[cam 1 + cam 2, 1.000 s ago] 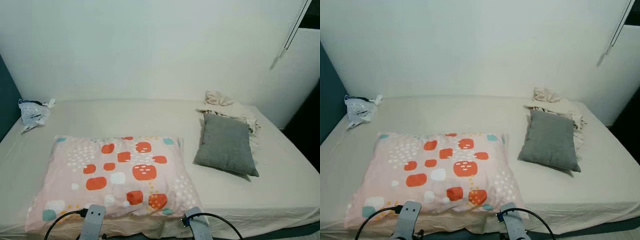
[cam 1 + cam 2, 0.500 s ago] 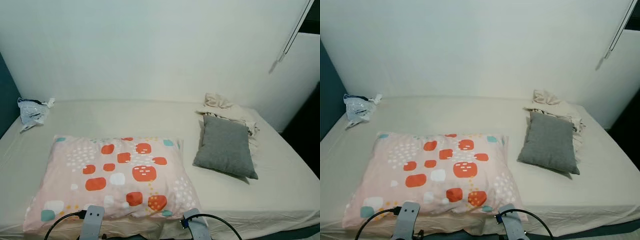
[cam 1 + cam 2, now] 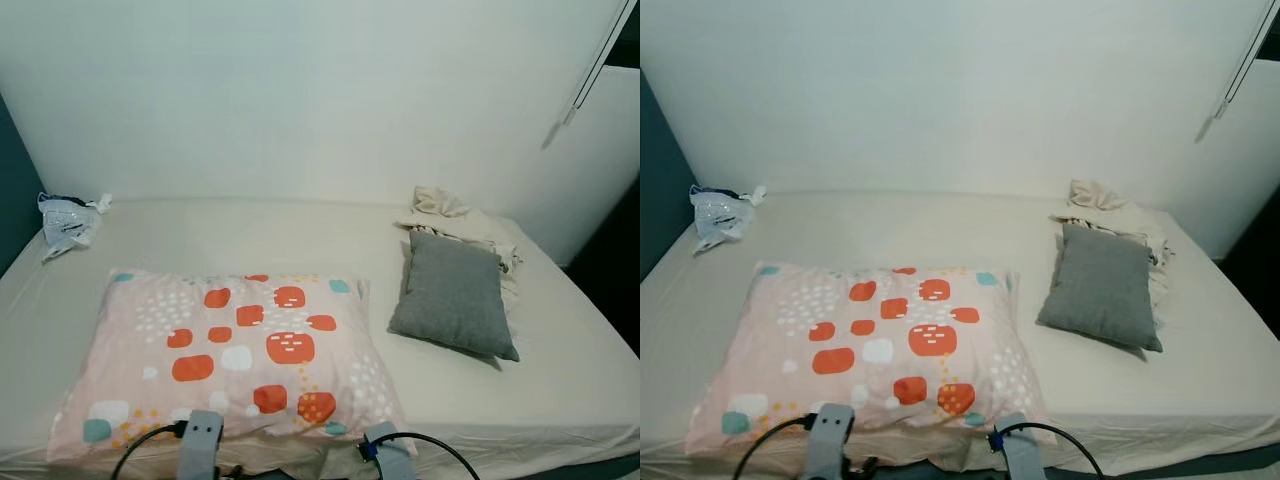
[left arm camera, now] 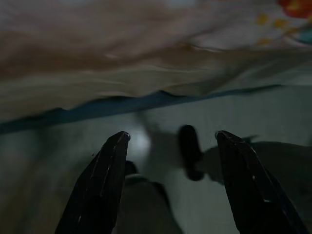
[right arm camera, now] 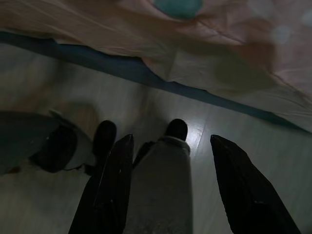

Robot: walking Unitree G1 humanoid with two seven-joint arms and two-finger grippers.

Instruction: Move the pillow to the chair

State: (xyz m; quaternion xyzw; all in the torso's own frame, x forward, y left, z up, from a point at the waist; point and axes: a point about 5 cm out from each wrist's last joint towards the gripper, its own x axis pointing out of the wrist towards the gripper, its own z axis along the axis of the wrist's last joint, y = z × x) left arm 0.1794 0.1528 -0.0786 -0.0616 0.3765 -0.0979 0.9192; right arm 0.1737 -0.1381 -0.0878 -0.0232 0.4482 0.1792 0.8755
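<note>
Head eyes overlook the bed [image 3: 300, 230]; wrist cameras face its near edge

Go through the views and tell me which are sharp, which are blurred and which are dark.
Left and right eye views: evenly lit and sharp, the patterned pillow and grey cushion crisp. Left wrist view: dim and smeared, open left gripper over shaded floor. Right wrist view: dark, softly blurred, open right gripper near a pale floor glare.

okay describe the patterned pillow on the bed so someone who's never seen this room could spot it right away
Start at the bed against the white wall. The pillow lies at its near edge, toward the left. It is large and pale pink with orange, white and teal patches, unlike the smaller plain grey cushion to its right.
</note>
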